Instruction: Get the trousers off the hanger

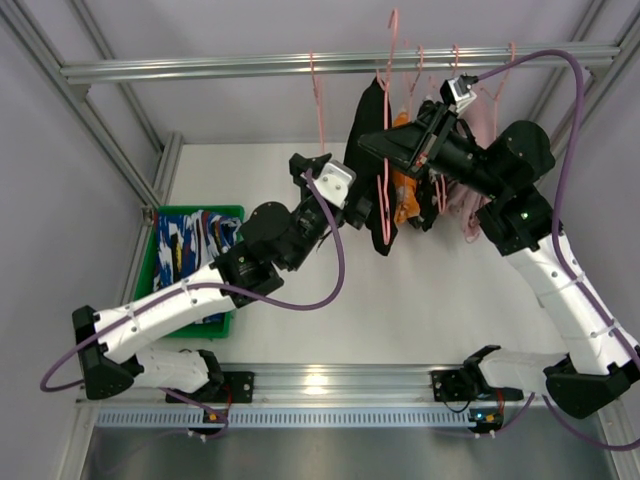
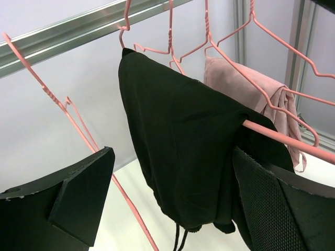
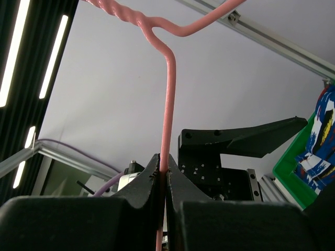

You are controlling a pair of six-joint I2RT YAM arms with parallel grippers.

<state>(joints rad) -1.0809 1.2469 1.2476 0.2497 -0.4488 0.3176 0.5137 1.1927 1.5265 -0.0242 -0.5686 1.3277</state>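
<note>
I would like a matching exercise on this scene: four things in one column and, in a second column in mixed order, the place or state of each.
Column one
1. black trousers
2. blue printed trousers
3. left gripper
4. right gripper

Column two
A. shut on a pink hanger wire
B. lying in the green bin
C. draped over a pink hanger
D. open

Pairs: 1-C, 2-B, 3-D, 4-A.
</note>
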